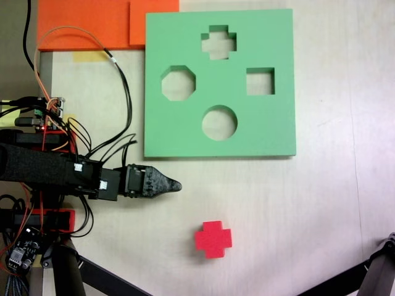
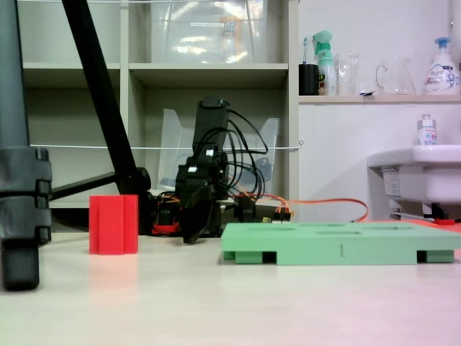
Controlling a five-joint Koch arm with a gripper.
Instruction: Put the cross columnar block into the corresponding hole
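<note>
The red cross columnar block (image 1: 213, 238) (image 2: 113, 224) stands upright on the pale table, in front of the green foam board (image 1: 271, 126) (image 2: 338, 249). The plus-shaped corresponding hole (image 1: 218, 42) lies near the board's far edge in a fixed view from above, with nothing in it. My gripper (image 1: 177, 184) (image 2: 193, 232) hovers low over the table just off the board's near left corner, up and to the left of the block and well apart from it. Its jaws taper together to one point, holding nothing.
The board also has an octagonal cutout (image 1: 178, 83), a square one (image 1: 260, 81) and a round one (image 1: 220, 122). Orange foam sheets (image 1: 92, 24) lie at the far left. Cables (image 1: 120, 92) loop beside the arm. Black tripod legs (image 1: 376, 271) (image 2: 21, 180) stand at the near corners.
</note>
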